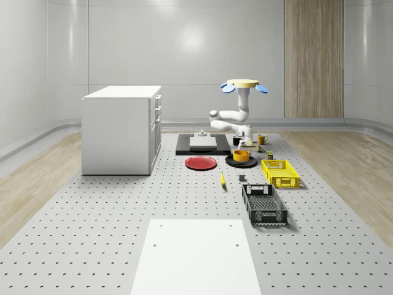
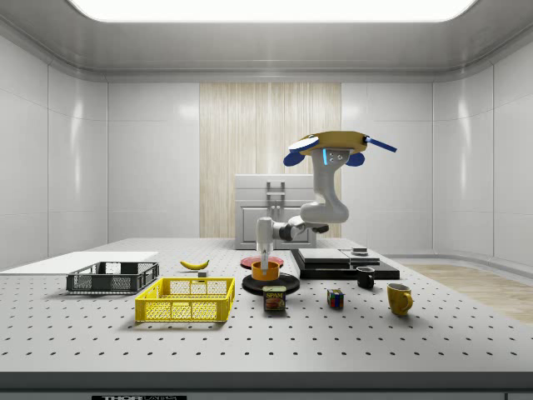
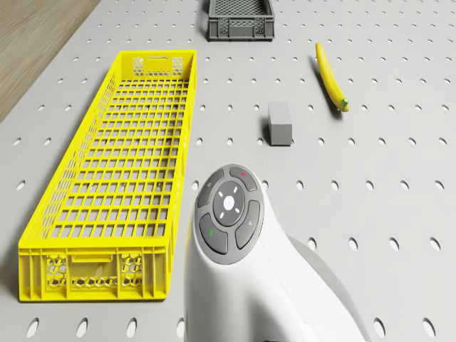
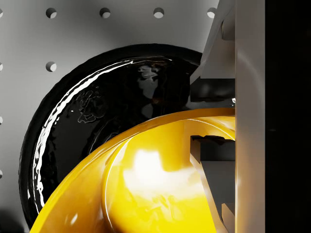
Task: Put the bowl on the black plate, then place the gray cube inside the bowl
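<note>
Now clamped on the rim of the glossy orange bowl (image 4: 146, 184), two-finger gripper (image 4: 214, 116) over the shiny black plate (image 4: 97, 107), drone (image 1: 244, 86) hovering above. Likely light, rigid, slippery: rim hold best. Small gray cube (image 3: 280, 122) near the yellow mesh crate (image 3: 121, 171).

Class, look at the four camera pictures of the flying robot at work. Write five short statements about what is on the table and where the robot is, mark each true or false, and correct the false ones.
1. The claw grips the rim of the orange bowl over the black plate. True.
2. The gray cube already lies in the bowl. False: it sits on the table, near the banana.
3. The drone rests on the table. False: it hovers above it, near the plates.
4. The yellow crate holds the banana. False: the banana lies on the table outside it.
5. A red plate lies beside the black plate. True.
</note>
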Motion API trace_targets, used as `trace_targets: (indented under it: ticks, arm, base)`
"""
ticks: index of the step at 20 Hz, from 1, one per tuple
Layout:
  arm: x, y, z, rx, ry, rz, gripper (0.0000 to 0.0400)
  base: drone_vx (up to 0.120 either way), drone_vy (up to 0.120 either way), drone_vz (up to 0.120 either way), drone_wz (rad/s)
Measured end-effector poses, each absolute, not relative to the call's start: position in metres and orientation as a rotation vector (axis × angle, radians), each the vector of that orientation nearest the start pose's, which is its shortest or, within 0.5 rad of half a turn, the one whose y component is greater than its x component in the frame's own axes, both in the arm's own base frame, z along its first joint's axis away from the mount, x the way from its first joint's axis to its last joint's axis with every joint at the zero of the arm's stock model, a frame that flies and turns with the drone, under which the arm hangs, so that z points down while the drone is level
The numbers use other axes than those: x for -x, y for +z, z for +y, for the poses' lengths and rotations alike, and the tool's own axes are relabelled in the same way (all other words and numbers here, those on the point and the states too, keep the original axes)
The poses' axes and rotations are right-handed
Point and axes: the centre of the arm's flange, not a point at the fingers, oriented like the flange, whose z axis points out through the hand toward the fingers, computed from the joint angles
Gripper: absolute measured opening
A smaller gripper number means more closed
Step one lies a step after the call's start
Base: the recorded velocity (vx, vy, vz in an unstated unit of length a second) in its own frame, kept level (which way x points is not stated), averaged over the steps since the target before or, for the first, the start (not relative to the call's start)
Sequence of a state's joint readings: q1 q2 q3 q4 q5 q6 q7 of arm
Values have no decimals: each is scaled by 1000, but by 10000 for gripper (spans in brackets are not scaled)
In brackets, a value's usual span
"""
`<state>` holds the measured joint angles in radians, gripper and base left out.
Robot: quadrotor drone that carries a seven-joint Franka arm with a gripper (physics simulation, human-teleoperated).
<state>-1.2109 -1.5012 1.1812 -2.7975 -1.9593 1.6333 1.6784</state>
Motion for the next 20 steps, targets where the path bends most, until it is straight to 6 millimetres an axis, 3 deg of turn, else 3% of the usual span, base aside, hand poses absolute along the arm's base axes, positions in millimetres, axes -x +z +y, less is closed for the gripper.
trace_targets:
  ticks: [10,14,17,20]
  arm:
    - [-305,571,2,-1,786,-2,100]
    - [-304,571,2,-1,786,-2,280]
    - [-303,563,2,-1,786,-2,343]
    - [-303,557,2,-1,786,-2,373]
  base:
    - [0,0,0,0]
    - [0,0,0,0]
    - [0,0,80,0]
    - [0,0,120,0]
